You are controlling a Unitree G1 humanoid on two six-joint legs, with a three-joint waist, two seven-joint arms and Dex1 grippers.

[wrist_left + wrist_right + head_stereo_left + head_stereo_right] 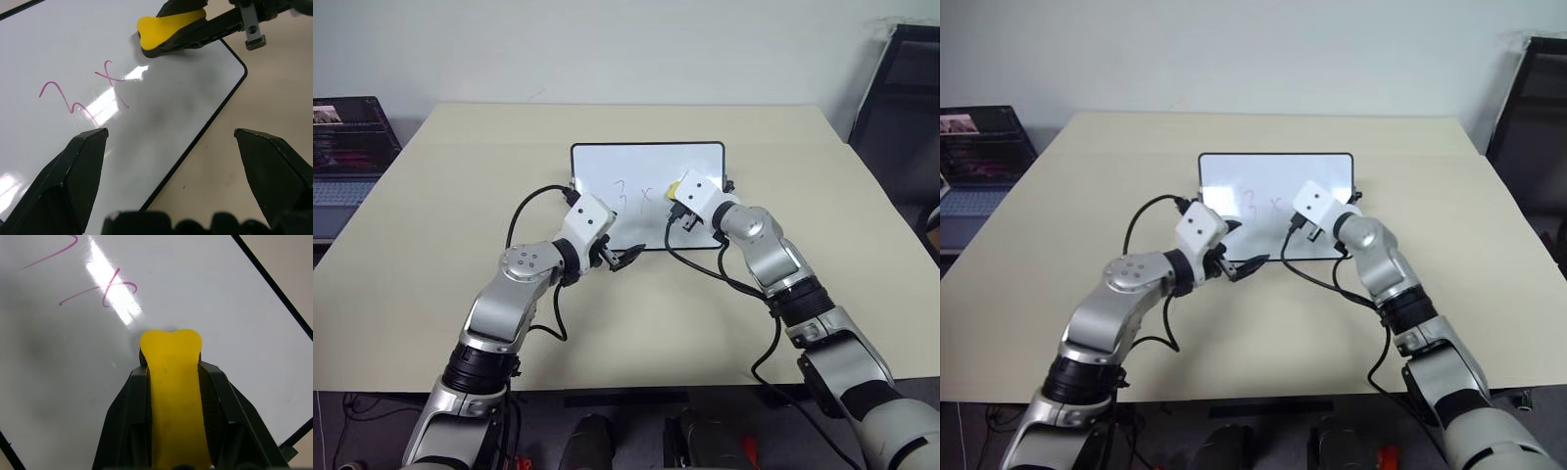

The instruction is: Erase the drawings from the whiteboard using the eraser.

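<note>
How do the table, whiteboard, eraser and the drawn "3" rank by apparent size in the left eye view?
1. table, largest by far.
2. whiteboard.
3 and 4. eraser and drawn "3": both small; the eraser is mostly hidden by the right gripper, so I will not rank them.

A beige table stands before a pale wall, laptop at the left

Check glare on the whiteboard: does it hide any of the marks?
Left wrist view: a bright glare streak on the glossy white black-framed whiteboard crosses the purple "x" mark, which stays legible. Right wrist view: the streak cuts the "x" beside the yellow oblong eraser. Head views: marks faint.
</note>
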